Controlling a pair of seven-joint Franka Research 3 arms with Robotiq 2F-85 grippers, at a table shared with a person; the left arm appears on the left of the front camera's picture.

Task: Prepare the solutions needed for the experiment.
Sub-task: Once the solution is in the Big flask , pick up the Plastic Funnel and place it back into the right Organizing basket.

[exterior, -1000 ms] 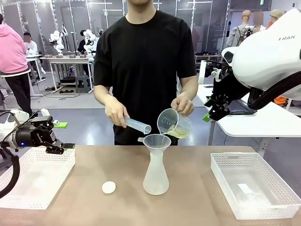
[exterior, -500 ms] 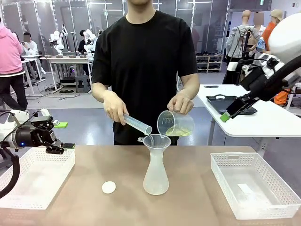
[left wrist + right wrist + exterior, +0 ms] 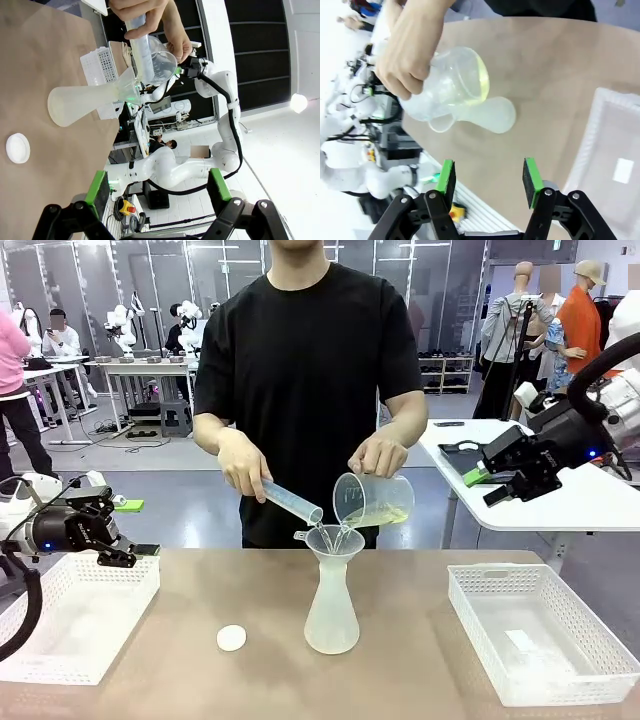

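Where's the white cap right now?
Front view: the white cap lies on the table, left of the conical flask, right of the left basket.

Two white baskets are sitting on the table [image 3: 420, 660], the left basket [image 3: 70, 625] and the right basket [image 3: 570, 625]. One flask [image 3: 331, 615] is standing between them, carrying one funnel [image 3: 333, 540]. One white cap [image 3: 231, 638] is lying beside it. One person [image 3: 305, 360] is working with two hands, one hand [image 3: 243, 468] tilting one cylinder [image 3: 292, 503], the other hand [image 3: 380, 455] tilting one beaker [image 3: 372, 498] holding one pale yellow solution [image 3: 378, 517]. What seem to be two thin streams [image 3: 343, 536] are falling into the funnel. Two grippers are hovering, the left gripper [image 3: 140, 553] and the right gripper [image 3: 483, 488].
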